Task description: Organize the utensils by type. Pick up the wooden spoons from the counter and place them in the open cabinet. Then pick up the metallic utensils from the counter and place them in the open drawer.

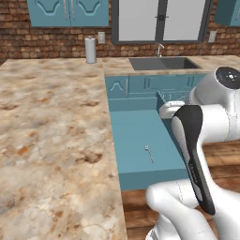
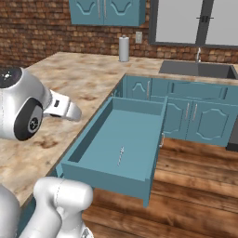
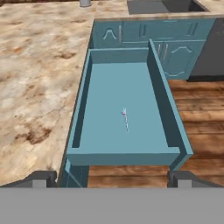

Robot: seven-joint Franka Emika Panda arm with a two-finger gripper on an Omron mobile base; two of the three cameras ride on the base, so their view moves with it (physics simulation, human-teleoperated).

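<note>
Table (image 1: pixel 51 131): big beige marbled L-shaped slab, running back to the brick wall, sink (image 1: pixel 161 63) set into the far leg, paper towel roll (image 1: pixel 90 49) upright near the wall. The stretch of it in frame carries no utensils that I can make out. Open drawer (image 3: pixel 127 155): pulled fully out from under the table edge over the wood floor (image 2: pixel 195 186), flat teal interior, low walls on all four sides, so the drop zone is wide and reachable from straight above. Front wall and right side wall are the edges to watch on any low pass; left side runs right along the table lip, little room there. Thin silver utensil (image 3: pixel 126 119) lies flat on the drawer floor near the middle, lengthwise front-to-back, well apart from every wall (looks placed, so I'd judge this part of the metallic step done; plenty of bare floor on either side for a second piece). Pincer (image 3: pixel 111 178): hangs above the drawer's front end looking down into it, fingertips spread wide at the bottom corners, released, nothing between them.
</note>
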